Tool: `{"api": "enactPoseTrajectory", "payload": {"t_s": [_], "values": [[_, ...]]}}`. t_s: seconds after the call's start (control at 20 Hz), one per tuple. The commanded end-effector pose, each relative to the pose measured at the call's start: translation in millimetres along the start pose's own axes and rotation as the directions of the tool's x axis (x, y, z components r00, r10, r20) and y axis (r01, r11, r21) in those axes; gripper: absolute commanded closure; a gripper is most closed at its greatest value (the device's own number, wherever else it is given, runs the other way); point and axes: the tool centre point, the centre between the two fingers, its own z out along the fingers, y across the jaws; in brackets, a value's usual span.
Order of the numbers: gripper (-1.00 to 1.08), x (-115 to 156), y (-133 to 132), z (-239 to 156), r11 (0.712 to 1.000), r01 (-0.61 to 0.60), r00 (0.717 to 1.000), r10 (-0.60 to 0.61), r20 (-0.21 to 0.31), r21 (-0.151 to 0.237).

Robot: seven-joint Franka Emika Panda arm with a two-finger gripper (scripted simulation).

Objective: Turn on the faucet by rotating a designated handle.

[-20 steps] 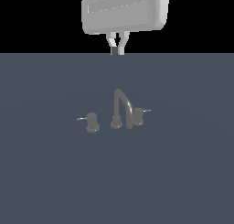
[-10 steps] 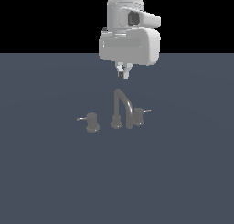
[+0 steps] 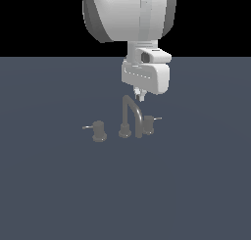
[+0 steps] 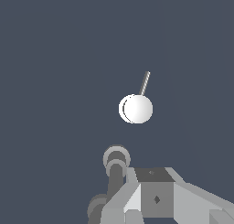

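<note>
1. You are looking at the faucet sitting near the middle of the grey worktop, well away from every edge you can see.
2. The arched spout is rising from a round base, with one stubby knob on either side of it.
3. The designated handle is standing just beside the spout on the exterior view's right, its thin pale lever pointing further to that side.
4. The other knob is sitting apart from the spout on the exterior view's left, its lever pointing out to that side.
5. Your arm is hanging over the set, and the tool is hovering just to the right of the top of the spout's arch in the exterior view, touching nothing.
6. The tool's tips are showing as a small, narrow cluster; you cannot tell whether they are apart or together.
7. In the wrist view the designated handle is appearing as a pale round cap with its lever sticking out, apart from the spout.
</note>
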Motion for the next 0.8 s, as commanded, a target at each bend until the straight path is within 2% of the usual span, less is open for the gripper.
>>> {"api": "enactPoseTrajectory", "payload": {"t_s": [0.0,0.4,0.75], "values": [[1.08,14,-5,18,0.999,-0.052,0.999,0.052,-0.001,-0.002],[1.08,55,-16,66,0.981,-0.195,0.981,0.195,-0.001,-0.006],[1.08,77,-19,90,0.963,-0.268,0.964,0.268,0.000,-0.007]]}}
